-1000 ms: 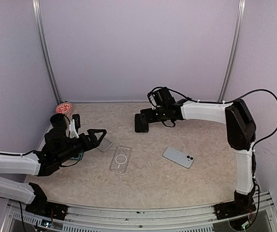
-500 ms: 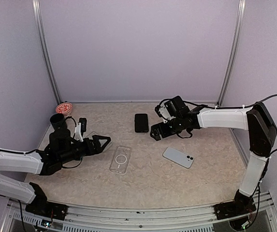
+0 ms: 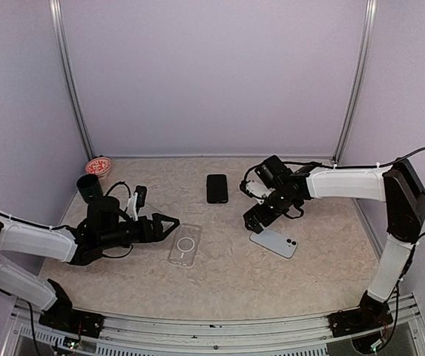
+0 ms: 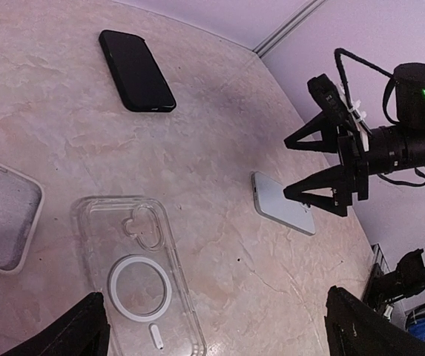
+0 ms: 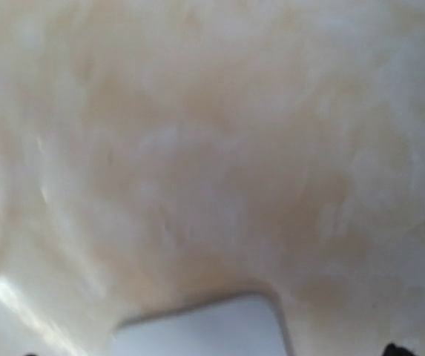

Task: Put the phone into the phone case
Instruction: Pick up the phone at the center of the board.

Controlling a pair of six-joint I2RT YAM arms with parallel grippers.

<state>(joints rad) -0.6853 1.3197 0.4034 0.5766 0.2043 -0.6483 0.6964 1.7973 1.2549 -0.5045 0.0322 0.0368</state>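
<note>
- The right pincer (image 3: 254, 220) hangs low over the table (image 3: 227, 285) with its two fingers spread apart and nothing between them. The left wrist view shows the gap plainly.
- The phone (image 3: 274, 241), pale and back side up, lies flat just beneath and a little beyond these fingertips. I judge that they do not touch it yet.
- Its long axis runs slantwise away from the right pincer, with the lenses at the far end.
- The right wrist view is blurred and shows only one short end of the phone at the bottom edge, so the pincer seems to stand over the end of the phone and not over its middle.
- The left pincer (image 3: 166, 223) is also spread wide and empty. The clear case (image 3: 185, 245) lies just in front of it.
- The right arm is the nearer one to the phone. From the left pincer, the phone is well apart, beyond the clear case.
- Counted:
  - one pale phone;
  - one clear case with a ring;
  - one black slab (image 3: 216, 188) beyond both pincers, phone or case I cannot tell;
  - one pale case (image 4: 1, 215) beside the left pincer, partly cut off;
  - one red dish (image 3: 98, 165) and one dark cup (image 3: 88, 185) behind the left pincer.
</note>
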